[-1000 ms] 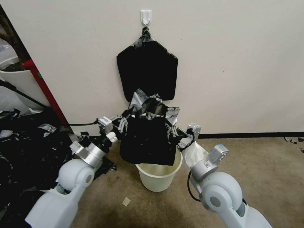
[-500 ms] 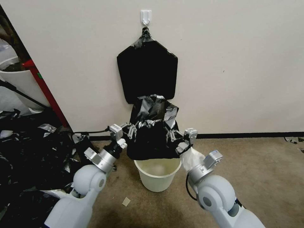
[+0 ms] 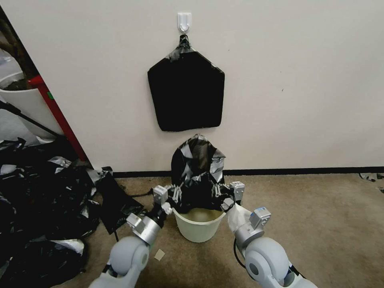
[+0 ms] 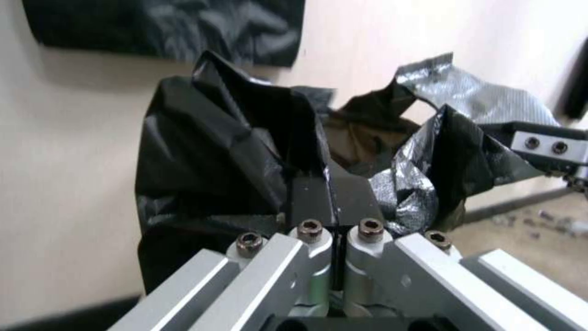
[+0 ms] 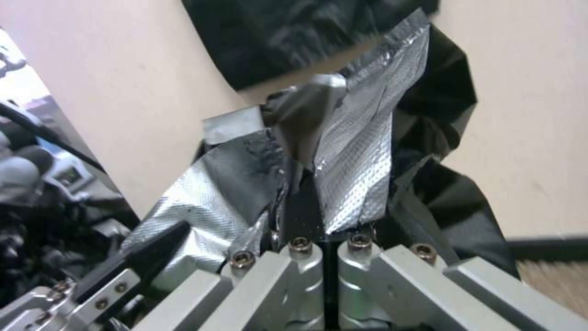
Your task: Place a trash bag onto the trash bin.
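The glossy black trash bag (image 3: 197, 172) hangs bunched over the mouth of the cream-white trash bin (image 3: 197, 229), which stands on the carpet by the wall. The bag's lower part dips inside the rim. My left gripper (image 3: 174, 195) is shut on the bag's left edge, just above the bin's left rim. On the opposite edge, over the right rim, my right gripper (image 3: 218, 192) is shut on the bag. In the left wrist view the closed pads (image 4: 315, 195) pinch black film (image 4: 214, 151). In the right wrist view silvery folds (image 5: 355, 156) rise from between the closed pads.
A flat five-sided black pack (image 3: 186, 91) hangs from a white wall hook (image 3: 184, 21) above the bin. A heap of black plastic scraps (image 3: 44, 192) covers the floor at the left, beside a red post (image 3: 56, 112) and a white tub (image 3: 24, 102). Open carpet lies to the right.
Both grippers have come down and drawn closer together, carrying the bag from well above the bin to its rim. The bag's bottom has sunk into the bin.
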Controlling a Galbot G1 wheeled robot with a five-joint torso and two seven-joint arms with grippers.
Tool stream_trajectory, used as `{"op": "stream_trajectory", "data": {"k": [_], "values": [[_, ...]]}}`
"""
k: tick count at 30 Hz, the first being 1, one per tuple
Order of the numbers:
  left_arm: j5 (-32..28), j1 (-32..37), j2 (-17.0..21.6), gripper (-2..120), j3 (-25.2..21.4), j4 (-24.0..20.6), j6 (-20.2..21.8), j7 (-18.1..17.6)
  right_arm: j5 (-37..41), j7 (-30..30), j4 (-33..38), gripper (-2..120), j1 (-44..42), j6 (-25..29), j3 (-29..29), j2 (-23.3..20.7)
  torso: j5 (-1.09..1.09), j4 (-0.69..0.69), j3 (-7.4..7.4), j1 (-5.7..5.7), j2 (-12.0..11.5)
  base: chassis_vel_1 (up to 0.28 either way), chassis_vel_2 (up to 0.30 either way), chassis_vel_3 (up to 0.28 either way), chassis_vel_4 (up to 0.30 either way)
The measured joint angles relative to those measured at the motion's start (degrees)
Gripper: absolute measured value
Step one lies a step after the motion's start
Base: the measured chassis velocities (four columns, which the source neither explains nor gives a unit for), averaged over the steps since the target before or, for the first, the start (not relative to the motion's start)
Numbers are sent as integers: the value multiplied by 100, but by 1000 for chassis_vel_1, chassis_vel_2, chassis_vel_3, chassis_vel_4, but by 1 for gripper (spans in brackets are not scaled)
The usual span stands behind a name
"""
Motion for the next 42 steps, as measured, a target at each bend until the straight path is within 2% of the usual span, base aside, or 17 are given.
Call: {"op": "stream_trajectory", "data": {"k": [6, 9, 11, 13, 15, 17, 18, 19, 20, 21, 22, 23, 24, 25, 28, 33, 42], "values": [[366, 234, 83, 0, 171, -49, 117, -305, 31, 632, -8, 0, -117, -183, -177, -84, -1, 0, 0, 0, 0, 0, 0, 0, 0], [631, 434, 273, 0, 336, -370, 338, -707, 426, 1408, 203, 0, -184, -453, -292, -217, -1, 0, 0, 0, 0, 0, 0, 0, 0], [691, 473, 341, 0, 380, -476, 412, -859, 553, 1563, 288, 0, -195, -521, -309, -248, 0, 0, 0, 0, 0, 0, 0, 0, 0], [781, 551, 560, 0, 507, -825, 691, -1381, 864, 1962, 539, 0, -220, -658, -329, -338, -1, 0, 0, 0, 0, 0, 0, 0, 0], [781, 561, 595, 0, 526, -876, 739, -1458, 919, 2037, 589, 0, -224, -675, -331, -359, 0, 0, 0, 0, 0, 0, 0, 0, 0], [622, 612, 1025, 0, 712, -1467, 1352, -2207, 1275, 2500, 952, 0, -255, -780, -339, -548, -1, 1, 0, 0, 0, 0, 0, 0, 0], [513, 607, 1161, 0, 786, -1642, 1573, -2389, 1377, 2627, 1045, 0, -263, -828, -345, -624, -1, 0, 0, 0, 0, 0, 0, 0, 0], [513, 607, 1161, 0, 786, -1642, 1573, -2389, 1377, 2627, 1045, 0, -263, -828, -345, -624, -1, 0, 0, 0, 0, 0, 0, 0, 0], [418, 596, 1265, 0, 859, -1779, 1764, -2521, 1427, 2719, 1098, 0, -267, -860, -357, -680, -1, 1, 0, 0, 0, 0, 0, 0, 0], [238, 552, 1475, 0, 980, -2032, 2148, -2740, 1452, 2820, 1155, 0, -286, -928, -400, -804, 0, 0, 0, 0, 0, 0, 0, 0, 0], [238, 552, 1475, 0, 980, -2032, 2148, -2740, 1452, 2820, 1155, 0, -286, -928, -400, -804, 0, 0, 0, 0, 0, 0, 0, 0, 0], [147, 523, 1580, 0, 1041, -2140, 2338, -2836, 1407, 2841, 1155, 0, -295, -950, -427, -867, 0, 0, 0, 0, 0, 0, 0, 0, 0], [-38, 458, 1780, 0, 1153, -2327, 2724, -3023, 1264, 2845, 1130, 0, -312, -981, -486, -1006, -1, 0, 0, 0, 0, 0, 0, 0, 0], [-38, 458, 1780, 0, 1153, -2327, 2724, -3023, 1264, 2845, 1130, 0, -312, -981, -486, -1006, -1, 0, 0, 0, 0, 0, 0, 0, 0], [-293, 269, 2124, 0, 1320, -2597, 3363, -3389, 1061, 2858, 1075, 0, -324, -1184, -590, -1269, -1, -1, 0, 0, 0, 0, 0, 0, 0], [-327, 137, 2398, 0, 1424, -2683, 3818, -3561, 744, 2840, 1051, 0, -290, -1633, -616, -1433, -1, 0, 0, 1, 0, 0, 0, 0, 0], [-136, 109, 2539, 0, 1633, -2395, 3969, -3577, 602, 2814, 901, 0, -235, -2024, -897, -1537, -1, 0, 0, 0, 0, 0, 0, 0, 0]]}}
